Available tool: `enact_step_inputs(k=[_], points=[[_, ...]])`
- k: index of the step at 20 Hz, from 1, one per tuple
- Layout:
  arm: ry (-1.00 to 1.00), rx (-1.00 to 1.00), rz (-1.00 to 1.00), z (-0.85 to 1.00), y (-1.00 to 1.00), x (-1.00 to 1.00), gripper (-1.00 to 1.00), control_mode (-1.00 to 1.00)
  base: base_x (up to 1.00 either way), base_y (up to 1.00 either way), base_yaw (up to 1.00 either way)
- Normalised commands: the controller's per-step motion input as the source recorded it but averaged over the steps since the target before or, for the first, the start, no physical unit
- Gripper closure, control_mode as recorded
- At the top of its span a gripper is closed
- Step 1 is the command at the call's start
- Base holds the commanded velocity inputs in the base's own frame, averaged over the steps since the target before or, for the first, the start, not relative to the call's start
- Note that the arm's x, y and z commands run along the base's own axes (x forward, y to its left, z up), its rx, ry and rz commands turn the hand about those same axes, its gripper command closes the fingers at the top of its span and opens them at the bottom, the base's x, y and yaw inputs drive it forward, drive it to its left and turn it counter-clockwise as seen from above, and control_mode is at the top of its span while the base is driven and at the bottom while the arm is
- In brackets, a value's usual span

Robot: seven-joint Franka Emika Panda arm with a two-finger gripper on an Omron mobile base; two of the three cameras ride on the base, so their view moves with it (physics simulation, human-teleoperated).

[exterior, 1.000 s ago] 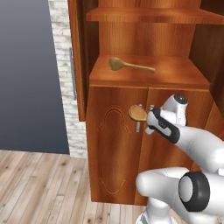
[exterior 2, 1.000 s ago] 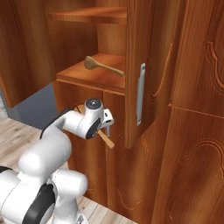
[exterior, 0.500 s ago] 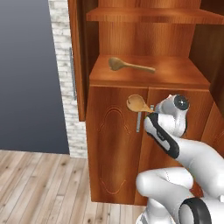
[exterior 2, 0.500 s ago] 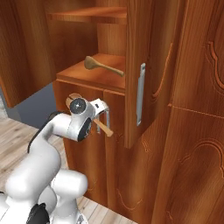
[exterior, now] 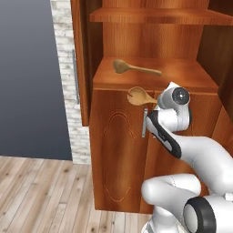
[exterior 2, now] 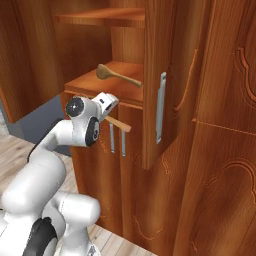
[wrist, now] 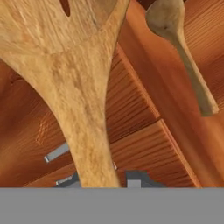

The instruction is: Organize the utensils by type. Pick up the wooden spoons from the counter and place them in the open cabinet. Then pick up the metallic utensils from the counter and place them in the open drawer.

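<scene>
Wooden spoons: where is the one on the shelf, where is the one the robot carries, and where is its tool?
Shelf spoon (exterior: 122,66), left base view, its bowl.
Carried spoon (exterior: 137,96), left base view, its bowl.
Tool (wrist: 109,177), hand view, between its fingertips.

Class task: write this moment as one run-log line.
phase: carry to cabinet | end effector: shut on spoon | other spoon: lying on shelf | next: likely lift onto shelf
</scene>
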Motion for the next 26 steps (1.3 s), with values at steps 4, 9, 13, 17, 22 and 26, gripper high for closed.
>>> enact_step_inputs(k=[4, 9, 13, 17, 22, 26], points=[[-0.15, -0.12, 0.18, 0.63, -0.14, 0.31, 1.00, -1.00, 0.00, 0.00, 0.00], [-0.07, -0.15, 0.06, 0.53, -0.15, 0.57, 1.00, -1.00, 0.00, 0.00, 0.00], [-0.03, -0.12, 0.00, 0.47, -0.14, 0.72, 1.00, -1.00, 0.00, 0.00, 0.00], [0.00, -0.06, -0.01, 0.21, -0.18, 0.89, 1.00, -1.00, 0.00, 0.00, 0.00], [0.04, -0.08, 0.02, -0.01, -0.45, 0.76, 1.00, -1.00, 0.00, 0.00, 0.00], [0.16, -0.06, 0.00, 0.00, -0.44, 0.92, 1.00, -1.00, 0.00, 0.00, 0.00]])
